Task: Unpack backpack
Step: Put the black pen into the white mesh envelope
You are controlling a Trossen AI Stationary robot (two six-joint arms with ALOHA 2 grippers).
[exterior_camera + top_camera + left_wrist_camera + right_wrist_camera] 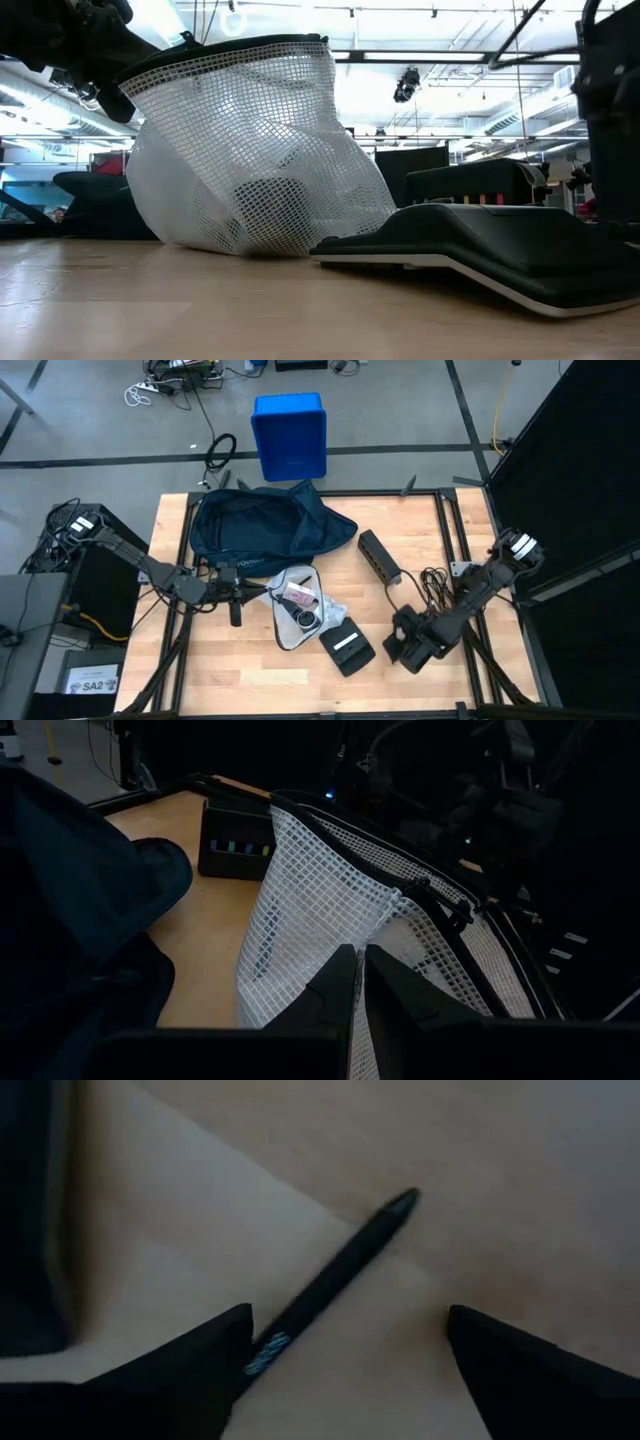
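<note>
**Mesh pouch pinched on the left, pen lying under the spread right hand**

From the overhead camera I see the backpack (262,528) slumped at the upper middle of the counter (470,685), dark navy and open toward the centre of the frame. My left hand (268,592) sits just below it, fingers pressed together on the edge of a white mesh pouch (300,610) — in the left wrist view the two dark fingers (330,995) close on the netting where it meets the black zipper trim. The table-level camera shows the pouch standing up from the wood, its black rim lifted at the upper left of the frame.

My right hand (408,645) is low at the lower right of the counter, fingers spread wide. Between them, in its wrist view, a black pen (335,1280) lies flat on the wood, touching neither finger.

A black flat device (347,648) lies just beside the pouch, a black box (379,556) lies right of the backpack, and a blue bin (289,435) stands on the floor beyond the counter.
</note>
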